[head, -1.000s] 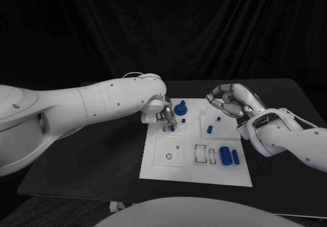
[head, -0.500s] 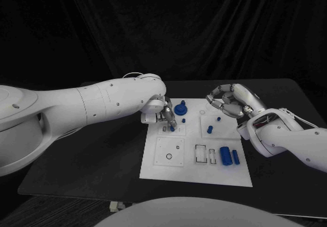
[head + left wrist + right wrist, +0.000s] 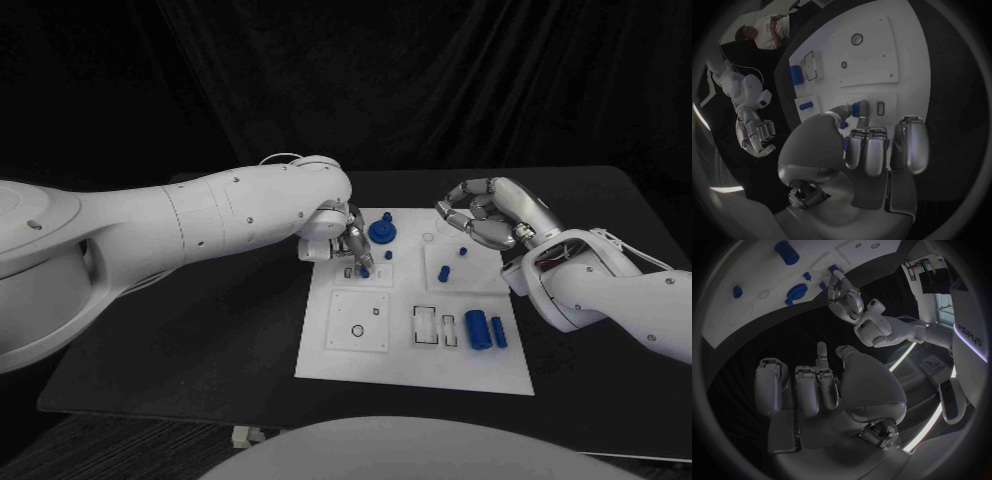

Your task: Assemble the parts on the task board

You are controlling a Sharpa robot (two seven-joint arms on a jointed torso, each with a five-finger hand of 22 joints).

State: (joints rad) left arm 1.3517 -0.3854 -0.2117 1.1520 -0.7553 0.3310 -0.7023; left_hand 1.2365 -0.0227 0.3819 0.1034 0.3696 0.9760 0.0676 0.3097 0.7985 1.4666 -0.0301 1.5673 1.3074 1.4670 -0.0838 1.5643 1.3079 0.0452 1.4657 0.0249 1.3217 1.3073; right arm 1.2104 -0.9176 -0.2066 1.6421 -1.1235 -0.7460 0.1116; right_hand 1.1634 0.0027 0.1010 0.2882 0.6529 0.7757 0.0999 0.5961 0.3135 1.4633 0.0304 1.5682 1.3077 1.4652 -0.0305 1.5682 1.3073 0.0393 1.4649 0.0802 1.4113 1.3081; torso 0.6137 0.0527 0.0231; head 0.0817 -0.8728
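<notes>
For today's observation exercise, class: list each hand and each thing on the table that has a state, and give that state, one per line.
Left hand: over the task board's far left part, pinching a small blue part at its fingertips.
Right hand: raised off the board's far right edge, fingers curled, holding nothing.
Task board: lying flat on the table.
Large blue cylinder: lying on its side, near right.
Blue knob: standing upright, far end.

White task board (image 3: 418, 350), blue parts (image 3: 476, 328)

A black table (image 3: 216, 330) — black drapes (image 3: 433, 90) hang behind it.
</notes>
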